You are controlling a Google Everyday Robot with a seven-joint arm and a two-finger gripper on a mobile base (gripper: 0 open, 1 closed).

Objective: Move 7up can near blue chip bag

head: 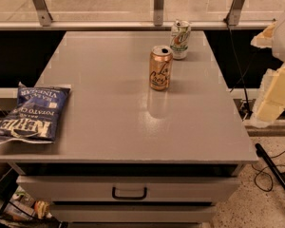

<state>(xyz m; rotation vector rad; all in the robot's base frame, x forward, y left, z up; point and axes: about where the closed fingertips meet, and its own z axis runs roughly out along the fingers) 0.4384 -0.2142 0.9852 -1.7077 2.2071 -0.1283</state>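
Blue chip bag (31, 114) overhangs front-left desk (109, 103) corner; 7up can (180, 39) near rear edge, behind gold can (160, 68); gripper (273, 96) beyond right edge (open).

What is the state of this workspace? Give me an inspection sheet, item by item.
Surface: grey table top, flat and glossy.
Job's things: 7up can upright at the far right; blue chip bag lying flat at the near left, overhanging the left edge; the two are far apart.
Clutter: gold can upright, just in front of the 7up can.
Grippers: pincer off the table's right side, away from both cans.
Cables: black cable running down past the right rear corner; more cable on the floor at right.
Surroundings: drawer with a black handle under the top; metal railing behind.
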